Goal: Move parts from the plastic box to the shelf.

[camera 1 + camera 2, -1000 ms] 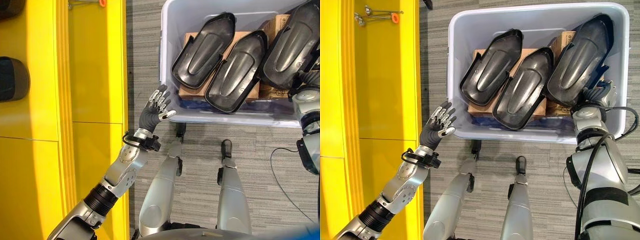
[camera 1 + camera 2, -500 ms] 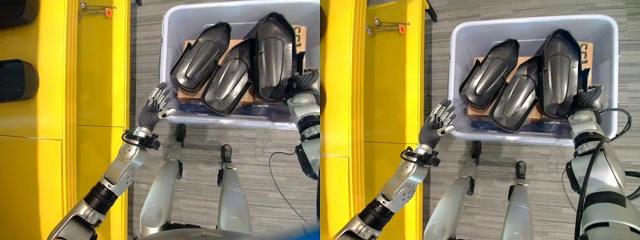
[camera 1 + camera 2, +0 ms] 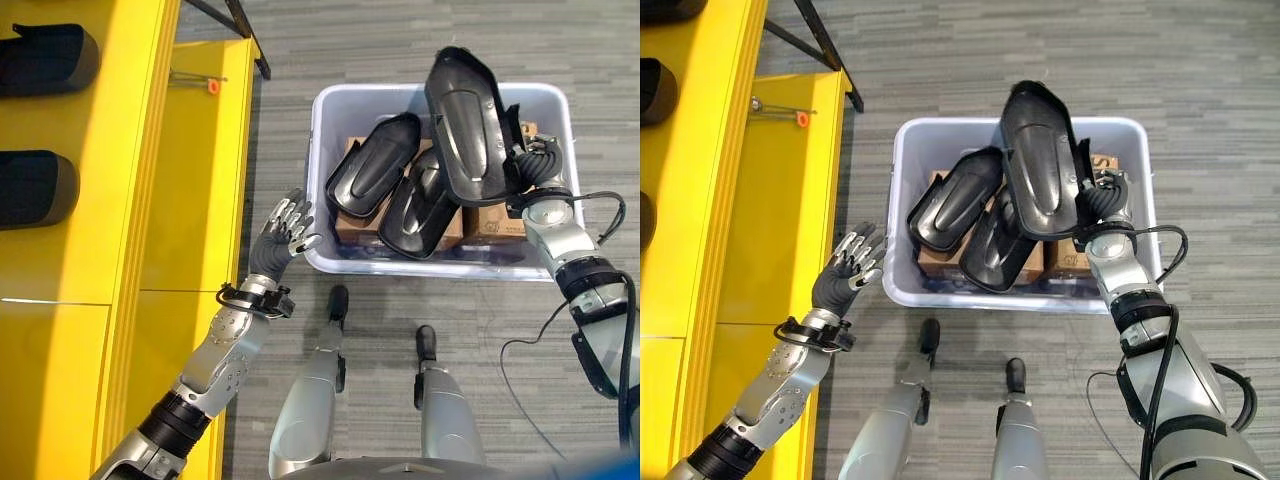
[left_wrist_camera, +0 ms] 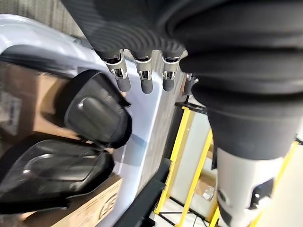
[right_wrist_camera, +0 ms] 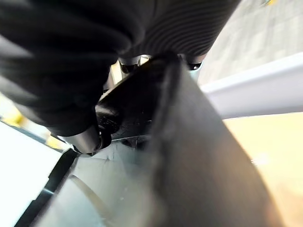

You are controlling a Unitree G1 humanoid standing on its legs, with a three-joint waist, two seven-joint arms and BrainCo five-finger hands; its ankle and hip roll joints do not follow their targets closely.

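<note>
Over on the left stands the yellow metal shelf (image 3: 90,250), and two dark curved parts (image 3: 35,188) already lie on it at the far edge, so by my reckoning some of the job is done. A thin metal tool with an orange tip (image 3: 195,80) rests on the shelf's near ledge.

Next comes the robot's left hand (image 3: 278,235), raised between the shelf and the box with its fingers spread and relaxed, holding nothing.

Then the pale grey plastic box (image 3: 322,180) sits on the grey carpet. Two black moulded plastic shells (image 3: 372,180) lie inside it, side by side on brown cardboard cartons (image 3: 350,225).

Further right, a third black shell (image 3: 468,125) stands tilted up above the box, its upper end past the far rim. The right hand (image 3: 538,170) has its fingers curled round that shell's right edge, and the right wrist view shows them clamped on a dark rim.

So I'd say one part is mid-transfer, lifted but not yet carried across, and two more wait in the box.

There is print on the cartons, but it is too small for me to make out.
</note>
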